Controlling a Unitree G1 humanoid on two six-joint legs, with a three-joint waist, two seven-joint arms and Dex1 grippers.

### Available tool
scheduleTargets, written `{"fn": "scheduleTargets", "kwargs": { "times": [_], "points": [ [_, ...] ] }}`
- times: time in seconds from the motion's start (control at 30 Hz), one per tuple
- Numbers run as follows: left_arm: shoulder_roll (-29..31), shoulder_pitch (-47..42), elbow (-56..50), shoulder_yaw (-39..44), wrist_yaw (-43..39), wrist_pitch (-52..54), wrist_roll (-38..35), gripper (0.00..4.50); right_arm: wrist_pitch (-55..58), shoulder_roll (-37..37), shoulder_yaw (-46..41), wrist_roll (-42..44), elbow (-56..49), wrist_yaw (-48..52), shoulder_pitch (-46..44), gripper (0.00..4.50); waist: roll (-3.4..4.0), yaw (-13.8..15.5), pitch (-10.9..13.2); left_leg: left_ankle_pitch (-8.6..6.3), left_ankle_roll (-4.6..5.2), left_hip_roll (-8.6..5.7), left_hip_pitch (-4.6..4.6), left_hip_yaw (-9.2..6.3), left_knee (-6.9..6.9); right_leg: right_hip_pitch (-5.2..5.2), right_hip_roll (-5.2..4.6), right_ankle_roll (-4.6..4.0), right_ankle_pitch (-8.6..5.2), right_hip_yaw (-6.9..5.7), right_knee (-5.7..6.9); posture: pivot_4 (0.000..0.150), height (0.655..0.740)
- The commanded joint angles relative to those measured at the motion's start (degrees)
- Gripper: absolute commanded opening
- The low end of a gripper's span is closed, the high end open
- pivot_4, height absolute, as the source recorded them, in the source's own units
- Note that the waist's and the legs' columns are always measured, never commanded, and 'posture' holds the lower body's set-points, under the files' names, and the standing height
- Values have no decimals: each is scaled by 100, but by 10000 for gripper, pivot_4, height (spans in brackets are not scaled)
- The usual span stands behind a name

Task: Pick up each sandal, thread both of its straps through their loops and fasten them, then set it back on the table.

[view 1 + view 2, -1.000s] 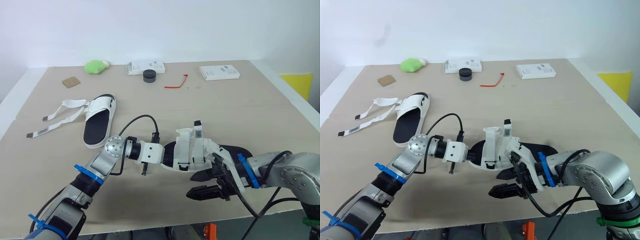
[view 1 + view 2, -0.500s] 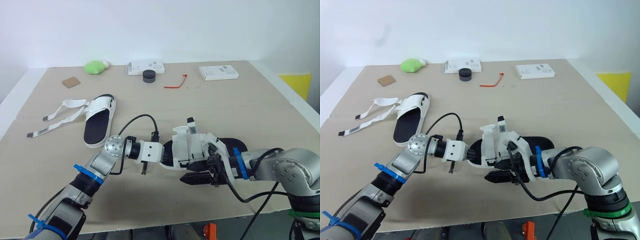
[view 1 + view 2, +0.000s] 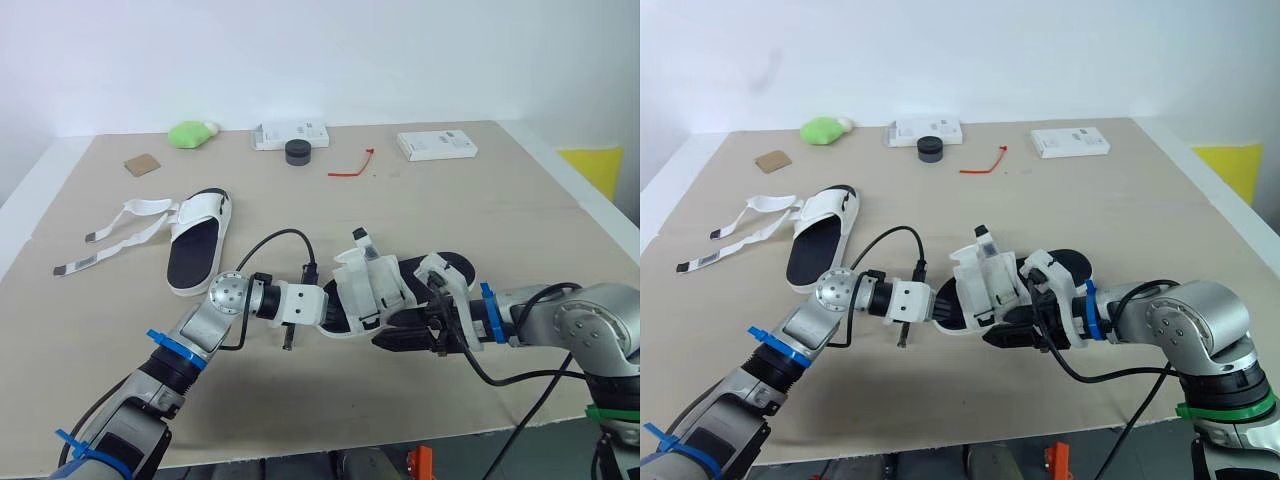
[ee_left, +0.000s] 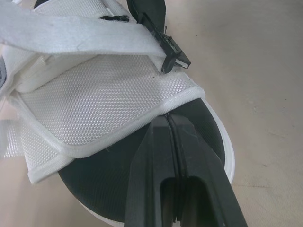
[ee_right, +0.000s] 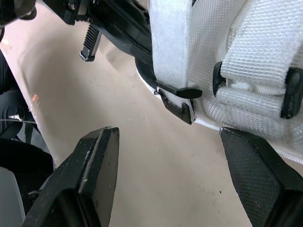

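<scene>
Your left tool (image 4: 169,120) clamped the sandal (image 3: 375,290); your right tool (image 5: 170,139) gaped empty beside its strap (image 5: 168,42); you likely needed a square pinch there.

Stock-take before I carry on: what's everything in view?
Table: one, beige, under everything.
Near sandal: one, white with black footbed, front centre.
Far sandal: one, white and black, left side, straps loose.
White boxes: two, far edge, centre and right.
Black round object: one, by centre box.
Red strip: one, far centre.
Green lump: one, far left.
Brown card: one, far left.
Yellow patch: one, beyond the table's right edge.
Left gripper: black, shut on near sandal.
Right gripper: black, open, beside it.
</scene>
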Motion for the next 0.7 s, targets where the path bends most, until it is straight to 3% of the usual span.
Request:
{"fn": "scheduleTargets", "kwargs": {
  "times": [0.03,0.27,0.4,0.7],
  "points": [
    [79,179,202,-266,-121,162,206,0,54,269,-294,142,-97,-173,-92,36830,0,0,0,0,0,1,0,0,0,0,1,0,1,0,0,1500,7400],
    [75,187,198,-263,-127,180,204,0,418,580,-747,750,-418,-98,-64,36830,9,-3,4,3,6,7,4,-2,0,0,13,-1,11,3,1,1500,7400],
    [63,186,213,-265,-119,164,218,0,409,547,-875,583,39,-238,-214,36830,9,1,4,4,6,5,1,-2,0,1,11,0,10,3,1,1500,7400],
    [61,189,229,-259,-96,152,230,0,346,597,-735,560,8,-289,-181,36830,9,1,4,4,6,4,0,-2,1,1,10,1,9,4,1,1500,7400]
  ]
}}
